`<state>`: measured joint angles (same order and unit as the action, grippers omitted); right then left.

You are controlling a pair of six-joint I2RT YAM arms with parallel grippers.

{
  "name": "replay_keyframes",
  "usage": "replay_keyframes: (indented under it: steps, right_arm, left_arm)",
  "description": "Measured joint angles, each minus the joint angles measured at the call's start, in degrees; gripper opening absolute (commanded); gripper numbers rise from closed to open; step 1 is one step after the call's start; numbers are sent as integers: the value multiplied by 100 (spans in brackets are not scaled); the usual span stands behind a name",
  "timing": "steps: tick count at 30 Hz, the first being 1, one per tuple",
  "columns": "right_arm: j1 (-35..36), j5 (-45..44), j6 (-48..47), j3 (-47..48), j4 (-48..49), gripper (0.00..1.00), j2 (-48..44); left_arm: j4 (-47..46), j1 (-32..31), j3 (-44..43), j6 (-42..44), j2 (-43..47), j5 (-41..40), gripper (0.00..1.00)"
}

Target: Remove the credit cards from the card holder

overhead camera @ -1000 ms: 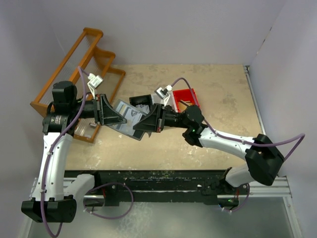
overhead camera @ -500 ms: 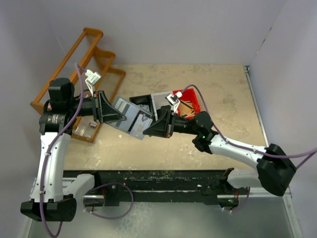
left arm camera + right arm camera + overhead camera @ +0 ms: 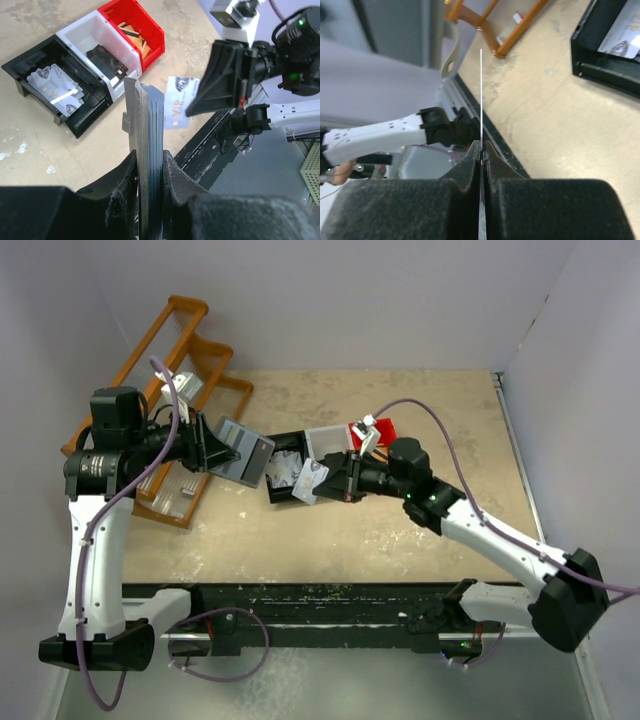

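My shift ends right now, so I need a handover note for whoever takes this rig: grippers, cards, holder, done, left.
Left gripper: shut on the card holder, held up off the table.
Right gripper: shut on one credit card, in the air by the black bin.
Done: several cards lie in that bin.
Left: probably drop this card there; whether the holder hides more cannot be seen.

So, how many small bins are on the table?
3, in one row: the black bin holds cards, the white bin stands in the middle, the red bin is at the other end. None seems hidden.
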<state>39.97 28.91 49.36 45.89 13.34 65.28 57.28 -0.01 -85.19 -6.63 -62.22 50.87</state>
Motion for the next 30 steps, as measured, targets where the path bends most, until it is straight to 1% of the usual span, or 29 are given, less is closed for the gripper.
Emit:
replay_keyframes:
  steps: [5, 10, 15, 22, 25, 28, 29, 30]
  right_arm:
    - [0, -330, -804, 1163, -944, 0, 1224]
    - [4, -656, -1322, 2319, -1403, 0, 2798]
    - [20, -920, -1591, 3108, -1788, 0, 3954]
    - [61, -1266, -1832, 3803, -2197, 0, 4878]
    - [85, -1318, -1888, 4238, -2299, 0, 5160]
    - [127, -1318, -1904, 4472, -2345, 0, 5547]
    - [140, -1325, -1906, 4548, -2363, 3, 5624]
    - [155, -1335, -1908, 4616, -2380, 11, 5683]
  left_arm:
    - [177, 0, -127, 162, 42, 33, 12]
    - [201, 0, -236, 175, 181, 553, 12]
    - [212, 0, -236, 153, 284, 1062, 12]
    - [214, 0, -236, 122, 323, 1460, 12]
    - [210, 0, -225, 61, 354, 1596, 12]
    - [195, 0, -149, -31, 428, 1720, 12]
    - [195, 0, -114, -50, 459, 1757, 12]
    - [197, 0, -83, -85, 485, 1801, 12]
